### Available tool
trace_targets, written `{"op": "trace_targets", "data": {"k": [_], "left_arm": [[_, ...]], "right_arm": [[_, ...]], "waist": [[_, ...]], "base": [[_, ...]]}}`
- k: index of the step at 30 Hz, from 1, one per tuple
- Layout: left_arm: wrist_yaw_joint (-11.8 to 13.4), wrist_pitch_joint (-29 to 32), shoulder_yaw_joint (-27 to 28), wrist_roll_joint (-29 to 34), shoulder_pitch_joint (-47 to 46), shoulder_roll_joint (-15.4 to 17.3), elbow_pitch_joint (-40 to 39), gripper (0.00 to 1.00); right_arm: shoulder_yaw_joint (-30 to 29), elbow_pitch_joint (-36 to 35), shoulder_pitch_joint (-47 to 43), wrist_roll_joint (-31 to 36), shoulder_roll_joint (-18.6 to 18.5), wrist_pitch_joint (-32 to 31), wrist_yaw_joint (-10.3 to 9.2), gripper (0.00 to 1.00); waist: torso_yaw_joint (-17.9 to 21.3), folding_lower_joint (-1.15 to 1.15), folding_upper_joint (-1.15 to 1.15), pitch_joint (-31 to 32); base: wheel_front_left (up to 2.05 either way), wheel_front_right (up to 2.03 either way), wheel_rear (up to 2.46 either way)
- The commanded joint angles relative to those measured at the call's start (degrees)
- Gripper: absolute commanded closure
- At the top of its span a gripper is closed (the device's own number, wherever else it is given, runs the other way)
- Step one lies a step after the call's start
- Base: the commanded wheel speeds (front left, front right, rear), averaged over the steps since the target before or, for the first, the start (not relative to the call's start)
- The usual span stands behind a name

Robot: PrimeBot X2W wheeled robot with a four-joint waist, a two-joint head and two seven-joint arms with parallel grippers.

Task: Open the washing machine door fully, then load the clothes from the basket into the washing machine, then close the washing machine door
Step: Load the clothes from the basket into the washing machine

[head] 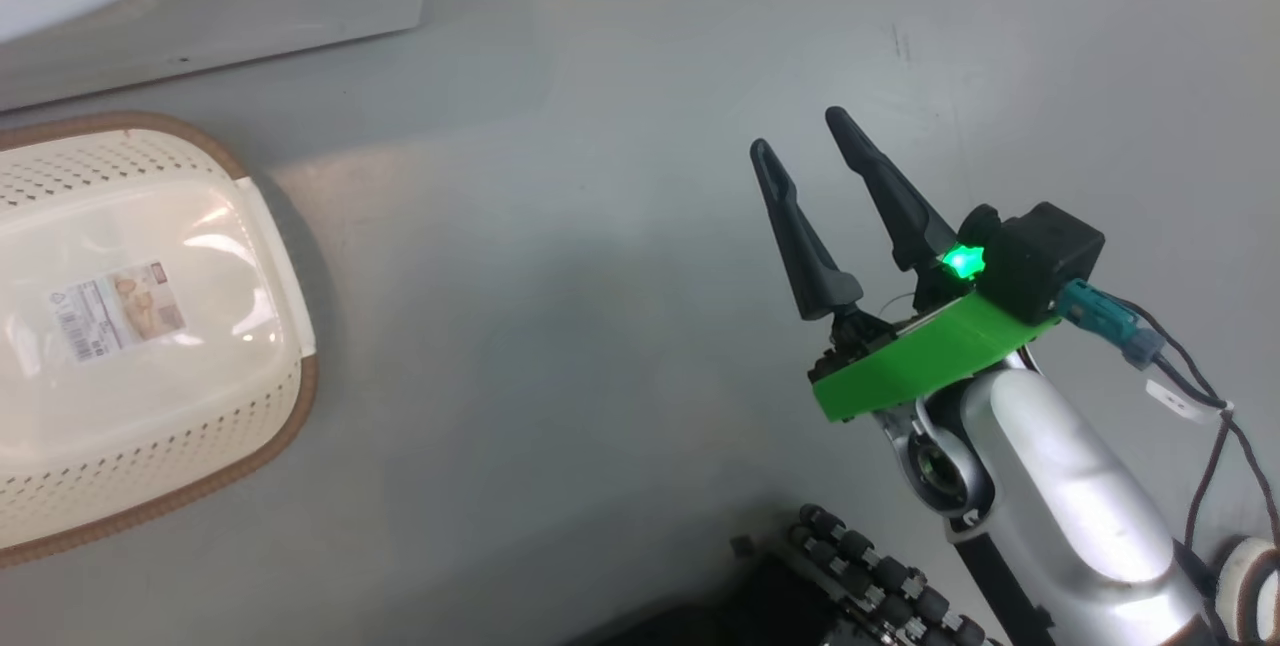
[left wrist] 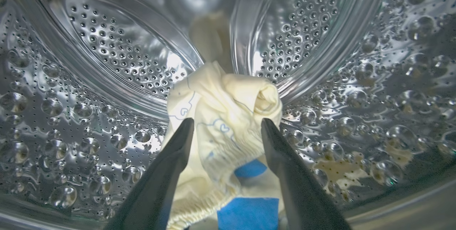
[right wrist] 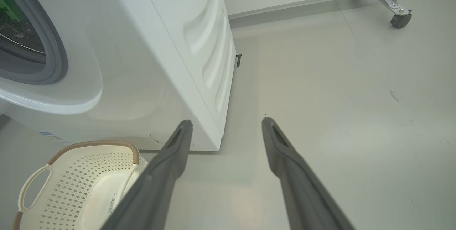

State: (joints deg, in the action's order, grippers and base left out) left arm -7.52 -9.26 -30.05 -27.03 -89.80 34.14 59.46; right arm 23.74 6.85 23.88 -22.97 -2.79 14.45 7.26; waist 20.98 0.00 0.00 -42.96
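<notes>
Loading step, near its end by my read. The left gripper (left wrist: 227, 123) is inside the steel drum (left wrist: 107, 45) with its jaws spread wide. The clothes (left wrist: 221, 94) sit bunched between its two fingers and just past the tips, blue patch low between them, resting on the drum wall and not pinched, so nothing is gripped. The right gripper (head: 797, 132) is also wide open and empty, hanging over bare floor. The basket (head: 230, 446) is well off to its left with no fabric in it, and the washing machine (right wrist: 160, 45) is ahead-left of its fingers. Likely next: back the left arm straight out without snagging the cloth on a finger, then shut the washing machine door. Risk: fabric trailing over the seal.
</notes>
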Motion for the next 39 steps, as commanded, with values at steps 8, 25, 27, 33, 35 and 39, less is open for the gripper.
{"op": "trace_targets", "data": {"k": [8,25,27,33,35,39], "left_arm": [[0.04,-3.39,-2.40,-6.82,8.42,0.66,-3.47,0.00],[1.83,-5.71,0.57,-13.85,33.56,-4.06,-16.69,0.00],[3.03,-5.72,1.91,-13.26,37.77,-4.90,-19.95,0.00],[6.14,-5.73,6.18,-11.34,50.92,-8.62,-29.57,0.00],[7.27,-5.73,6.86,-9.88,54.69,-9.41,-32.17,0.00],[9.16,-5.73,9.42,-8.25,61.36,-11.39,-36.65,0.00]], "right_arm": [[-2.48,0.13,-2.96,3.29,-0.09,0.55,0.23,0.00],[-8.19,3.16,-6.77,8.57,-0.09,0.55,0.23,0.00],[-8.80,3.40,-7.42,9.05,-0.09,0.55,0.23,0.00],[-10.28,4.14,-10.07,9.64,-0.09,0.55,0.23,0.00],[-10.68,4.27,-11.01,9.48,-0.09,0.55,0.23,0.00],[-11.09,4.51,-12.86,9.13,-0.09,0.55,0.23,0.00]], "waist": [[-5.30,0.00,0.00,6.89],[-14.30,0.00,0.00,21.10],[-15.30,0.00,0.00,23.21],[-18.12,0.00,0.00,29.81],[-18.91,0.00,0.00,31.55],[-20.18,0.00,0.00,34.40]], "base": [[0.00,0.00,0.00],[0.00,0.00,0.00],[0.00,0.00,0.00],[0.00,0.00,0.00],[0.00,0.00,0.00],[0.00,0.00,0.00]]}}
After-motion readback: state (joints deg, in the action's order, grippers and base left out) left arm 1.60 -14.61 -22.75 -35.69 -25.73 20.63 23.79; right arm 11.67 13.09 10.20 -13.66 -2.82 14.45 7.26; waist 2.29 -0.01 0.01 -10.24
